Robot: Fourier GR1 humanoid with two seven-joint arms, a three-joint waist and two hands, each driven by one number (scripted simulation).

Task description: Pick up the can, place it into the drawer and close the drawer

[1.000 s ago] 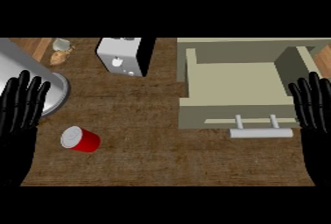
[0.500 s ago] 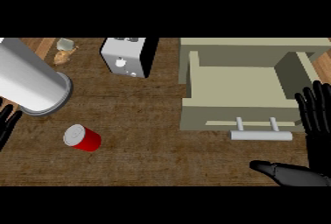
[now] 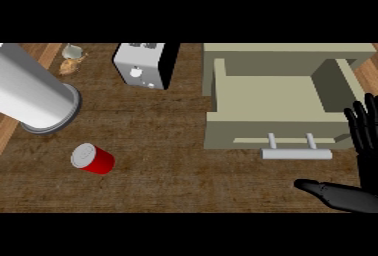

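**Can untouched; drawer open and waiting**

Right hand [image 3: 363, 150]: fingers straight and spread wide, thumb extended toward the left, holding nothing. It shows at the view's right edge, just beside the drawer's front right corner and near the handle, touching neither as far as can be seen. The pose reads as a hand not yet committed to any object.

Left hand: not visible. Only a grey cylindrical object stands at the upper left, so the state of its fingers cannot be told.

Can [image 3: 92, 158]: red, with a pale lid, lying tilted on the wooden counter [image 3: 184, 175], low left of centre, well apart from the right hand and just below the grey cylinder's end. By this layout, the left side is the nearer for a pick.

Drawer [image 3: 273, 92]: pulled out, tray bare, its handle [image 3: 295, 152] facing the robot. Open as it stands, it can receive the can without further preparation.

Other items: a toaster [image 3: 144, 65] at the top, between grey cylinder and drawer; a small jar [image 3: 71, 55] at the upper left corner, too small to identify with certainty.

Assessment: pick not begun; placing and closing remain outstanding.
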